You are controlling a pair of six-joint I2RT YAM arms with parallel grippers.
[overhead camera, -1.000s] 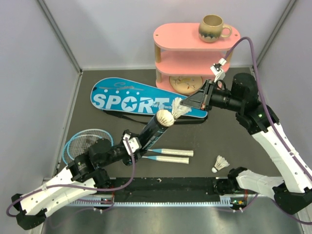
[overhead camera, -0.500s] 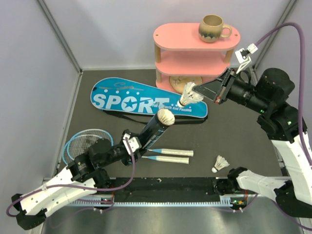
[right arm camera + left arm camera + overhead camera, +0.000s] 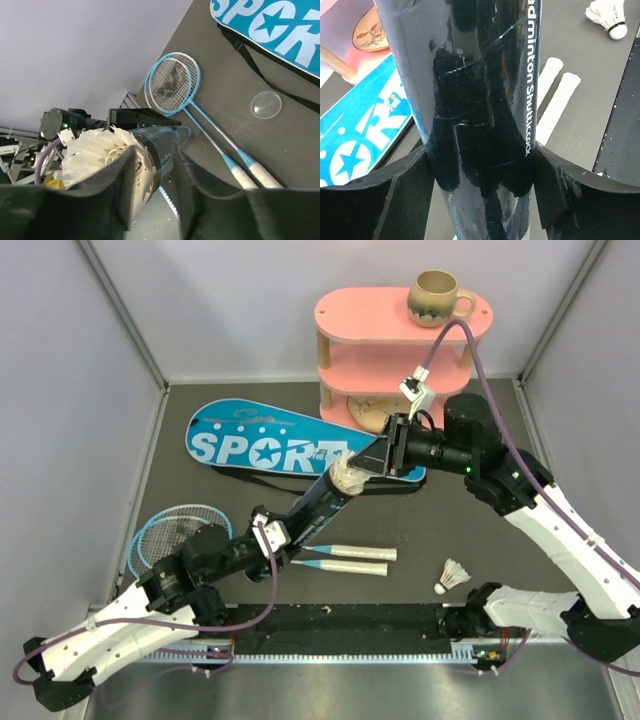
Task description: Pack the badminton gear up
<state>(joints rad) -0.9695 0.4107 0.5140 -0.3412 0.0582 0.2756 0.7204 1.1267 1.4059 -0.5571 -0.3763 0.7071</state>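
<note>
My left gripper [image 3: 272,535] is shut on the long black tube [image 3: 312,505] and holds it tilted up off the table; the left wrist view shows the tube [image 3: 480,100] between both fingers. My right gripper [image 3: 362,464] is opening and has let go of a white shuttlecock [image 3: 349,476] at the tube's mouth. In the right wrist view its feathers [image 3: 95,152] stick out of the tube's rim [image 3: 162,145], between my fingers. Another shuttlecock [image 3: 453,575] lies at the front right. Two light-blue rackets [image 3: 175,528] lie on the left. The blue "SPORT" cover [image 3: 270,445] lies behind the tube.
The pink three-tier shelf [image 3: 400,335] stands at the back with the beige mug [image 3: 437,296] on top and a wooden plate [image 3: 380,412] at the bottom. A clear round lid [image 3: 266,105] lies by the cover's black strap. Grey walls close both sides.
My right gripper swung out to the right with the shuttlecock, then came back left and down. The shuttlecock now sits in the tube's mouth. The left arm and tube stayed still.
</note>
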